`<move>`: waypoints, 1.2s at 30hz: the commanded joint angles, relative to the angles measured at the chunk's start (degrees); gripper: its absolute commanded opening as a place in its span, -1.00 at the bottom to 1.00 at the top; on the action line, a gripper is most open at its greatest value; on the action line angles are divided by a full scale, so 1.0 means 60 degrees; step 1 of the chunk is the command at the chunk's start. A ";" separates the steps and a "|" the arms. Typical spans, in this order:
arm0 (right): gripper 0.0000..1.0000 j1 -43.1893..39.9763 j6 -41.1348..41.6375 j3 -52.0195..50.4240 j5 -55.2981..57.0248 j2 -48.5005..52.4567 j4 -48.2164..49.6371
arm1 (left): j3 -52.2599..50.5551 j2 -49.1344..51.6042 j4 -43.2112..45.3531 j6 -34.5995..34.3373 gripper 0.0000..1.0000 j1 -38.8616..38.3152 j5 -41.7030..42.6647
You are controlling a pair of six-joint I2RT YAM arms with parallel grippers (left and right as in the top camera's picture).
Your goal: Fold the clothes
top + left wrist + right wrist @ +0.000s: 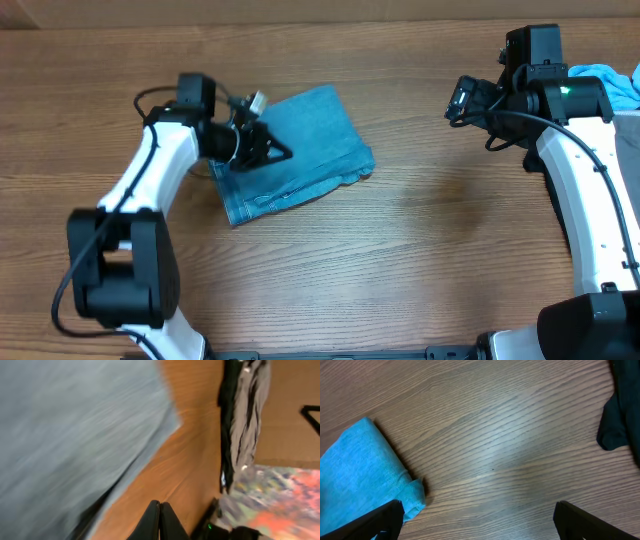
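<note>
Folded faded light-blue denim jeans lie as a compact, slightly skewed rectangle on the left half of the brown wood-grain table, toward its far edge, with a stitched hem running along the side nearest the robot. The left gripper is right over the left part of that bundle, jaws clamped tight together with nothing between them; whether the tips actually touch the denim, I cannot tell. Its own wrist view is badly blurred, showing the pinched fingertips with denim filling the left of the picture and bare wood beside it. Across the table, the right gripper hangs near the far right corner, jaws spread wide and empty, fingers framing plain wood below. A crumpled sky-blue garment sits at the far right corner just beside that arm, and a dark garment shows at the edge of the right wrist view
</note>
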 commanded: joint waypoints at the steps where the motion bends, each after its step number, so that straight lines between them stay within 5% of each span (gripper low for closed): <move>1: 1.00 -0.0018 -0.0036 -0.0058 0.0058 -0.0022 0.0047 | 0.0062 0.0142 0.0852 -0.1166 -0.92 -0.0838 -0.0772; 10: 1.00 -0.0018 -0.0036 -0.0058 0.0058 -0.0022 0.0047 | 0.0062 0.1708 0.4178 -0.2543 -0.92 -0.2404 -0.0583; 23: 1.00 -0.0018 -0.0036 -0.0058 0.0058 -0.0022 0.0044 | 0.0058 0.4787 0.3468 -0.2382 -0.92 -0.3042 -0.0474; 36: 1.00 -0.0018 -0.0036 -0.0058 0.0058 -0.0022 0.0044 | 0.1155 0.1541 0.3789 -0.2827 -0.92 -0.3049 -0.0382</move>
